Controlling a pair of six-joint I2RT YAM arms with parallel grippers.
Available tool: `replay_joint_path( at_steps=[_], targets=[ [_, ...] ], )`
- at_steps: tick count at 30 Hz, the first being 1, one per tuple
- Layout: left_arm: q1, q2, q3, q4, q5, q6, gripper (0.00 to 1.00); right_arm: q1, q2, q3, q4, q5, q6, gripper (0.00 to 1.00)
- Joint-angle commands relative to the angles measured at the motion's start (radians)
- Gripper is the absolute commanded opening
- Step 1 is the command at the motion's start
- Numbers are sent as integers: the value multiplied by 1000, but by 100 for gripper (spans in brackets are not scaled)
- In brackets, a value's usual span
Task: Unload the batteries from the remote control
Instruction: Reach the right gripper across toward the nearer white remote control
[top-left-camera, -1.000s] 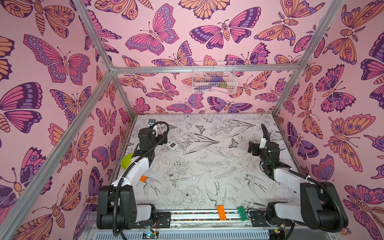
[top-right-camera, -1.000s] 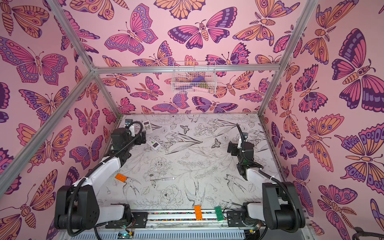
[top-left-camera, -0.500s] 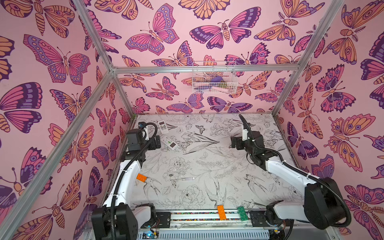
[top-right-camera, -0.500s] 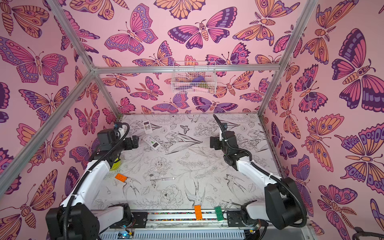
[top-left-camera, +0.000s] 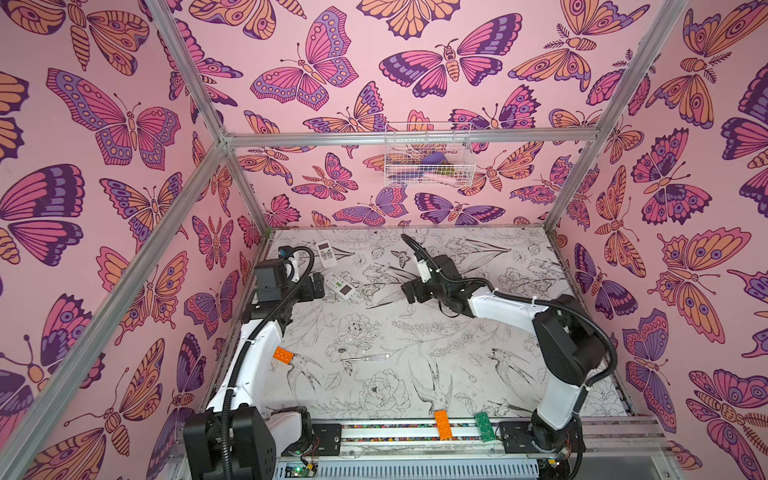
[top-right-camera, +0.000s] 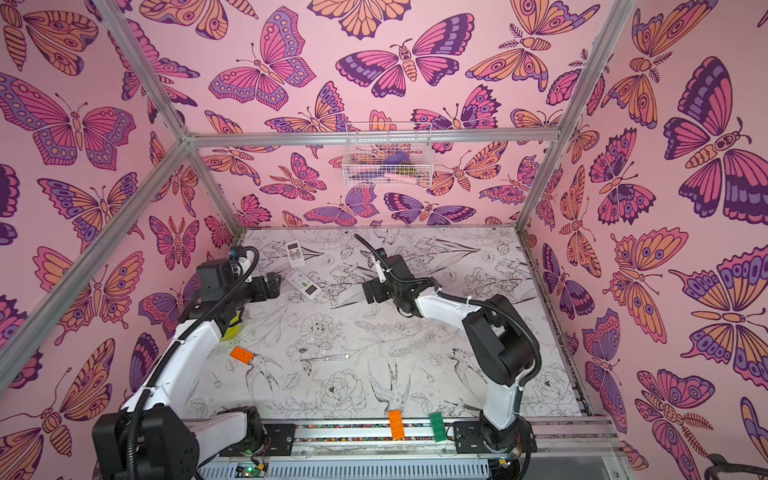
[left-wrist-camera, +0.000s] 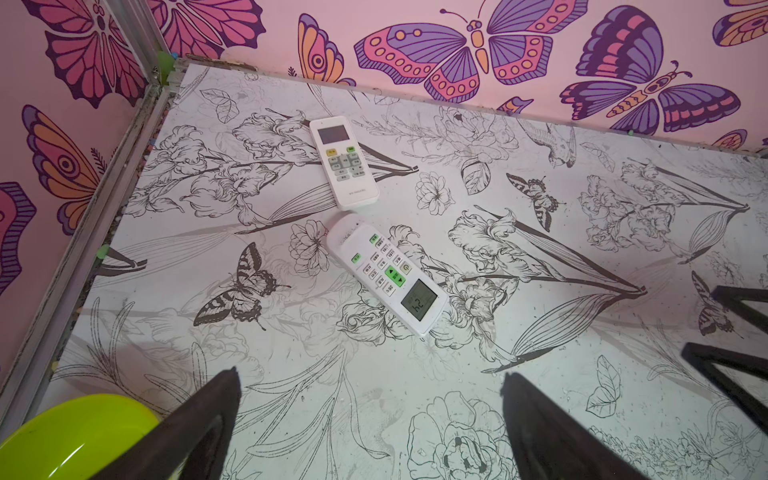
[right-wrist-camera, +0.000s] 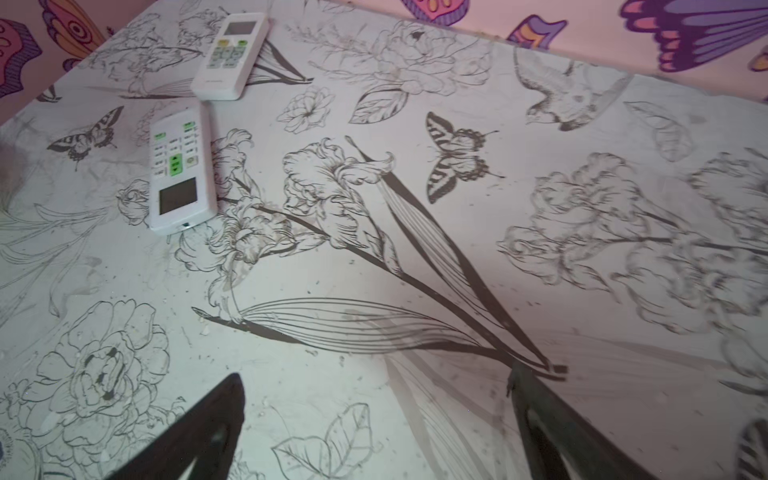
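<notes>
Two white remote controls lie at the far left of the table, buttons up. The near remote (top-left-camera: 340, 285) (top-right-camera: 305, 284) (left-wrist-camera: 386, 274) (right-wrist-camera: 180, 170) has green buttons and a lit display. The far remote (top-left-camera: 326, 253) (left-wrist-camera: 344, 162) (right-wrist-camera: 230, 56) lies just behind it. My left gripper (top-left-camera: 318, 286) (left-wrist-camera: 370, 374) is open and empty, well above the table, short of the near remote. My right gripper (top-left-camera: 409, 291) (right-wrist-camera: 374, 372) is open and empty, a short way to that remote's right. The batteries are out of view.
A thin screwdriver (top-left-camera: 365, 357) with a clear handle lies mid-table. An orange brick (top-left-camera: 283, 355) sits by the left arm, and a green bowl (left-wrist-camera: 75, 432) is under it. Orange (top-left-camera: 443, 424) and green (top-left-camera: 485, 426) bricks rest on the front rail. A wire basket (top-left-camera: 428, 156) hangs on the back wall.
The right gripper has swung left across the table toward the remotes. The left arm has pulled back toward the left wall, its gripper now pointing at the near remote. Both stayed open.
</notes>
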Motion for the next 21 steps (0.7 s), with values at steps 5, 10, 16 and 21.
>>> replay_joint_path(
  at_steps=[5,10,16,21],
  targets=[
    [4,-23,-12,1,5,-10,100,100,181,173,-1,-61,31,100],
    [2,-22,-9,-5,16,-10,100,147,289,246,4,-57,61,100],
    [-9,-32,-19,11,33,-16,100,192,381,294,4,-57,41,100],
    [-16,-35,-21,15,19,-7,100,202,465,364,11,-34,54,99]
  ],
)
